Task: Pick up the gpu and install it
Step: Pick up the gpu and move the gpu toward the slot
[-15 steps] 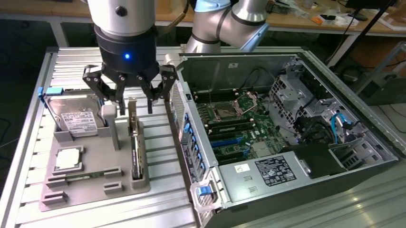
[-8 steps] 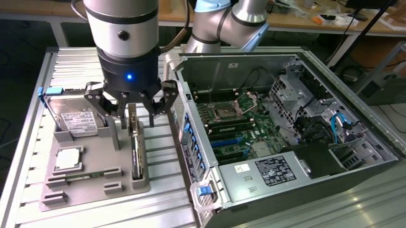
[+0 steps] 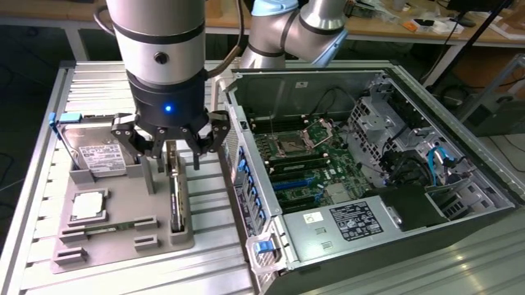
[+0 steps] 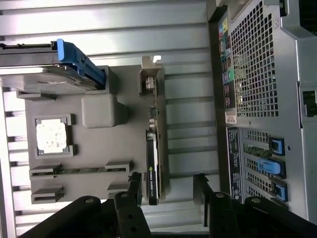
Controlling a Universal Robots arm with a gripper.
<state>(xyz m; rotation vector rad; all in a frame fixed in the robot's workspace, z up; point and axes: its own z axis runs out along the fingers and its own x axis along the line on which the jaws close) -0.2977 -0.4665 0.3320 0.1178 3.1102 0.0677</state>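
Desk (image 3: 33,203): top of ribbed, pale grey metal slats running lengthwise, with narrow grooves between them. The light is even and diffuse, with soft glare on the slats and no hard shadows.

Behind it, along the far side of the room, stands a wooden desk (image 3: 49,9) on white legs (image 3: 75,43). Small white clutter (image 3: 426,24) lies on it toward the exterior view's right. A thin black pole (image 3: 465,44) leans across that corner.

The floor (image 3: 29,61) under the wooden desk is dark. At the exterior view's right edge it looks pale grey.
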